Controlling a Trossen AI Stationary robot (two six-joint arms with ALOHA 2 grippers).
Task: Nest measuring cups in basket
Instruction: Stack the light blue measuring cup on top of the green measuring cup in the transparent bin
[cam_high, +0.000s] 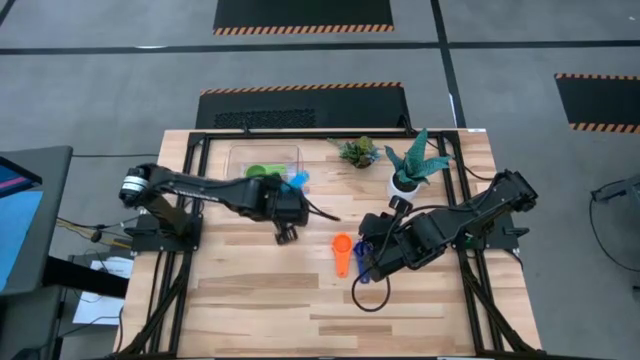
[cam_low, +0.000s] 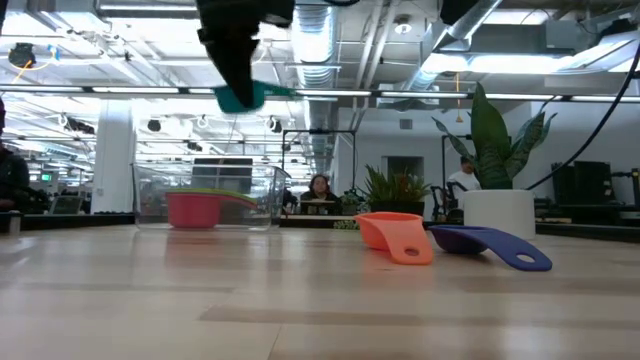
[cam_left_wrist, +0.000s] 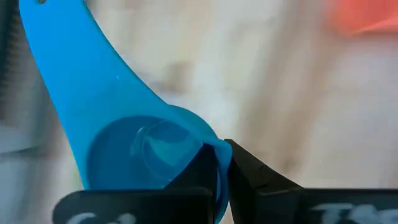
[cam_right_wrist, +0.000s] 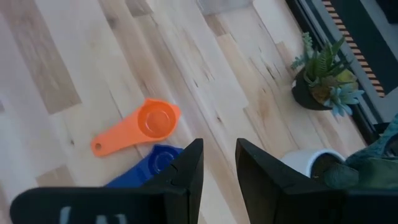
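My left gripper (cam_high: 292, 192) hangs over the near right corner of the clear basket (cam_high: 240, 157) and is shut on a light blue measuring cup (cam_left_wrist: 124, 143), seen high above the table in the low view (cam_low: 240, 96). Inside the basket lie a green cup (cam_high: 262, 172) and a red cup (cam_low: 195, 210). The orange cup (cam_high: 342, 250) and the dark blue cup (cam_right_wrist: 152, 163) rest on the table. My right gripper (cam_right_wrist: 219, 163) hovers part open high above the dark blue cup, touching nothing. My left gripper pinches the light blue cup by the wall of its bowl (cam_left_wrist: 211, 152), one finger (cam_left_wrist: 193, 177) inside the bowl and the other finger (cam_left_wrist: 255, 177) outside. The fingers come from above, pointing down. The cup is lifted clear, with its handle (cam_left_wrist: 68, 68) sticking out away from the fingers.
A white plant pot (cam_high: 403, 183) with a spiky plant and a small succulent (cam_high: 357, 151) stand at the far right of the table. People and desks show in the room beyond in the low view. Bare wood lies toward the near edge.
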